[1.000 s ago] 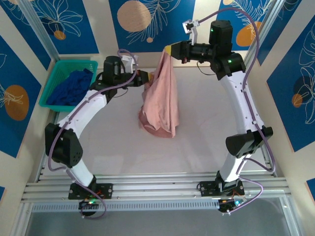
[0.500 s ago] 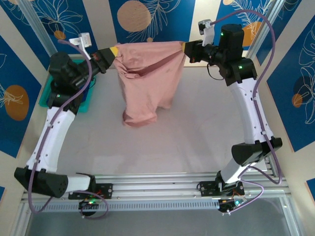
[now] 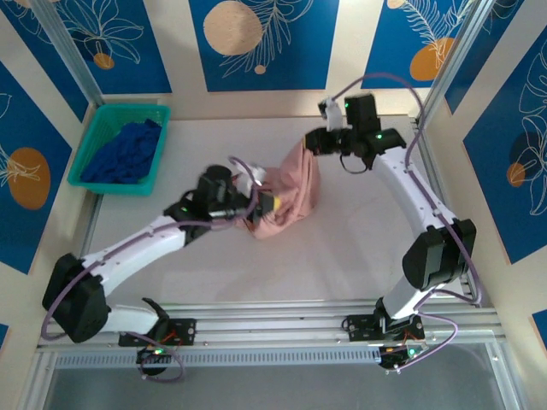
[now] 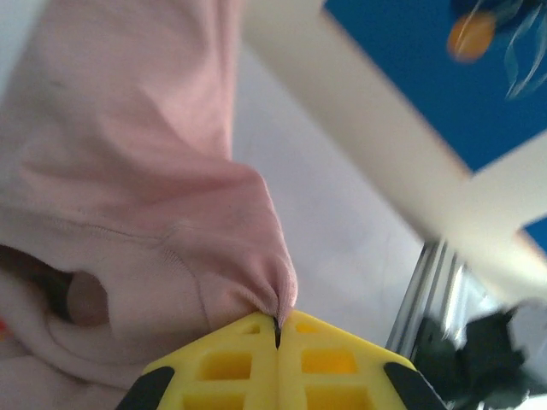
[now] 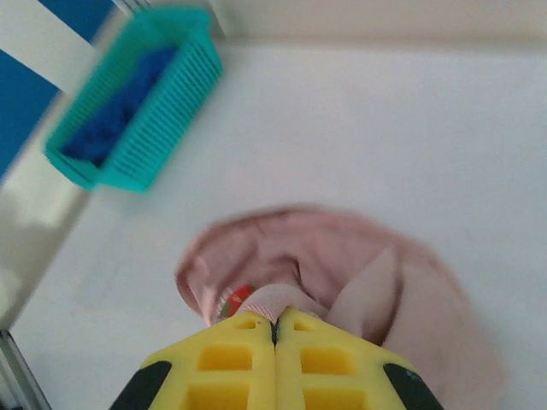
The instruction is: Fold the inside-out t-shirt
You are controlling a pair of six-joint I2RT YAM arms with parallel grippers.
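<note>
The inside-out t-shirt (image 3: 289, 190) is a dusty-pink bunch hanging down onto the white table, right of centre. My left gripper (image 3: 272, 203) is well above the table at the bunch's near-left side, shut on a pinch of pink fabric. In the left wrist view the yellow fingers (image 4: 231, 363) of the gripper (image 4: 278, 321) meet with t-shirt cloth (image 4: 128, 171) gathered at their tips. My right gripper (image 3: 306, 143) holds the top of the bunch above the table, shut on a hem. The right wrist view shows that gripper (image 5: 275, 318) over the t-shirt (image 5: 402, 299), with a small red-and-yellow spot in the folds.
A teal basket (image 3: 94, 137) at the back left holds a dark blue garment (image 3: 126, 154); it also appears as the basket (image 5: 175, 120) in the right wrist view. Metal frame posts stand at the table's corners, and rails (image 3: 273, 329) run along the near edge.
Half a second ago the t-shirt was stretched wide and high between both grippers. Both arms have since come down and together, and the shirt now hangs bunched onto the table.
</note>
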